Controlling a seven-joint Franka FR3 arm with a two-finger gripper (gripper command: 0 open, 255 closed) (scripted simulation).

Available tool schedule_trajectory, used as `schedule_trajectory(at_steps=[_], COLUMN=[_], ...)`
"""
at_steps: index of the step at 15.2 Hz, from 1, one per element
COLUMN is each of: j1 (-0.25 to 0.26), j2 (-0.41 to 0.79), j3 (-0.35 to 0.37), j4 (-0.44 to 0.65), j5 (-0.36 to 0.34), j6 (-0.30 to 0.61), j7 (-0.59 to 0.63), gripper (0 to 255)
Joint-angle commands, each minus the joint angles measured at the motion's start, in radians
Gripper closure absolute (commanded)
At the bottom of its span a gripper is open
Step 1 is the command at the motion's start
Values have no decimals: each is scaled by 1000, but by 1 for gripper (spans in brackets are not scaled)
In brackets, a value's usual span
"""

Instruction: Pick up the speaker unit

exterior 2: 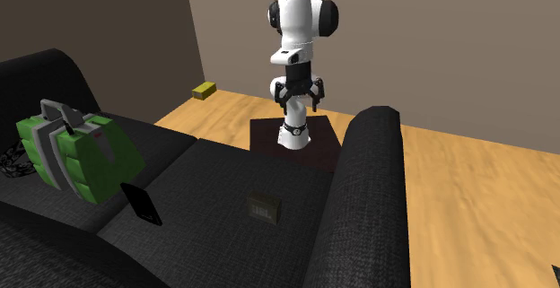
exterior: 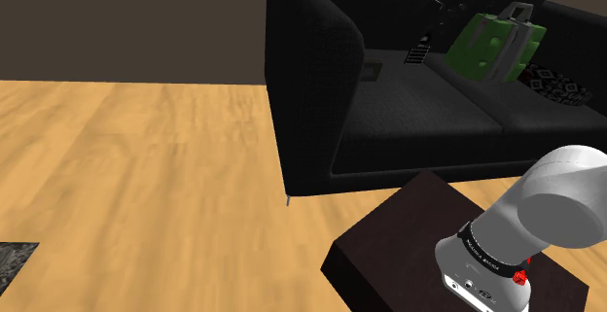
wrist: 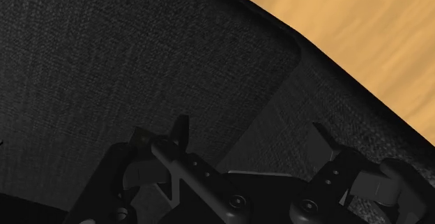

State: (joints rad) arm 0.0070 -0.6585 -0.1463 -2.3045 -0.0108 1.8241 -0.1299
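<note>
While jaws hang spread and empty, speaker unit (exterior 2: 264, 207) lies well apart on sofa seat (exterior 2: 208, 168)

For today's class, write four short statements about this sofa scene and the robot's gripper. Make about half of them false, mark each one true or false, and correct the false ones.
1. The speaker unit sits on the sofa seat. True.
2. The gripper is shut on the speaker unit. False: its fingers stand apart and hold nothing.
3. A green and grey bag rests on the sofa. True.
4. The yellow block lies on the sofa beside the speaker unit. False: it lies on the wooden floor near the wall.
</note>
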Motion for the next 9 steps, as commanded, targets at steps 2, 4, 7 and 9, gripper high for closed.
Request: schedule_trajectory(at_steps=[2,4,7,9], j1=[16,28,50,67], j2=[69,123,216,286], j3=[-73,-120,-190,-235], j4=[3,16,51,85], j5=[-20,-26,-22,-8], j6=[64,103,156,187], j7=[-148,-244,-390,-490], gripper=[0,0,0,0])
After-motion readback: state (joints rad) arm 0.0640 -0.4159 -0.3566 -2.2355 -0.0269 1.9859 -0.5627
